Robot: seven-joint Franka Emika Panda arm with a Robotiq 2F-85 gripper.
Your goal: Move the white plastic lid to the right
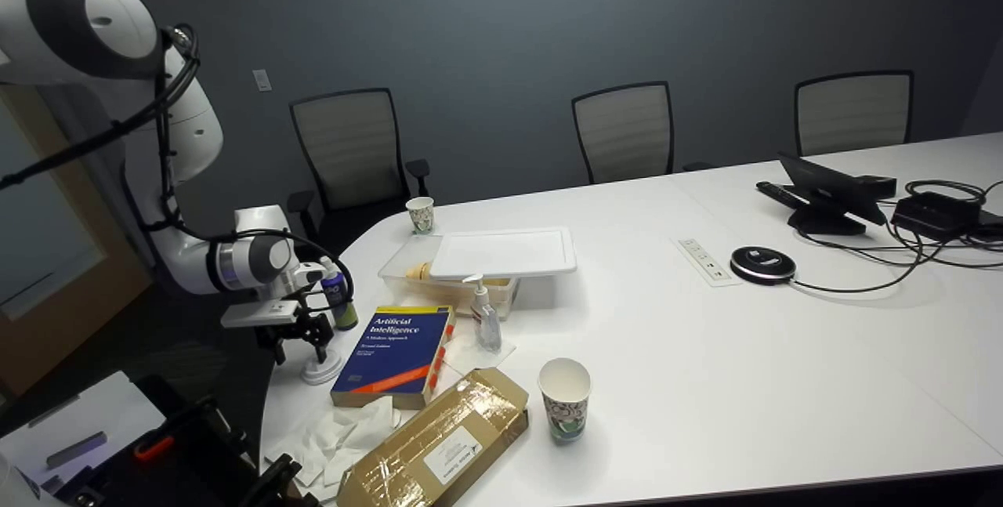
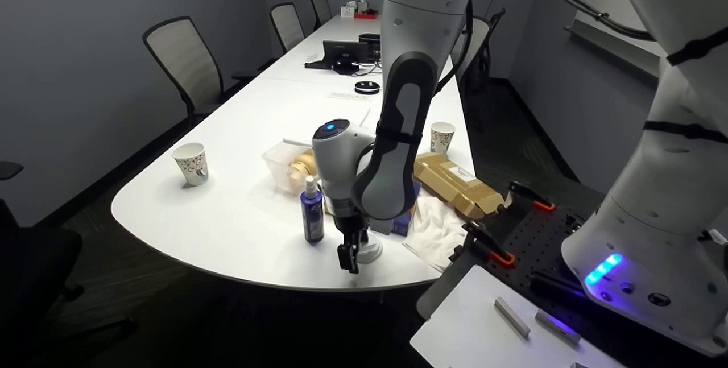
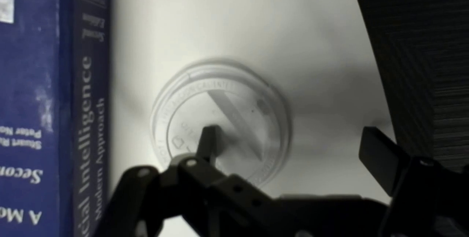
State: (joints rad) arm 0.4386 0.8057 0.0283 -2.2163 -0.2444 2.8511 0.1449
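Note:
The white plastic lid (image 1: 503,252) is a flat rectangle with rounded corners. It lies across the top of a clear container (image 1: 400,260). In an exterior view it blends with the table behind the arm. A round white cup lid (image 1: 322,367) lies on the table by the blue book; it also shows in the wrist view (image 3: 242,119). My gripper (image 1: 300,352) is open and empty, low over the table's rounded end. In the wrist view (image 3: 293,136) one fingertip is over the round lid, the other beyond its rim. I cannot tell whether the fingertip touches it.
A thick blue book (image 1: 398,350) and a purple spray bottle (image 2: 312,211) stand close to the gripper. A pump bottle (image 1: 486,319), a cardboard box (image 1: 447,444), crumpled cloth (image 2: 438,228) and patterned cups (image 1: 564,397) are around. The table's edge (image 3: 373,54) is near.

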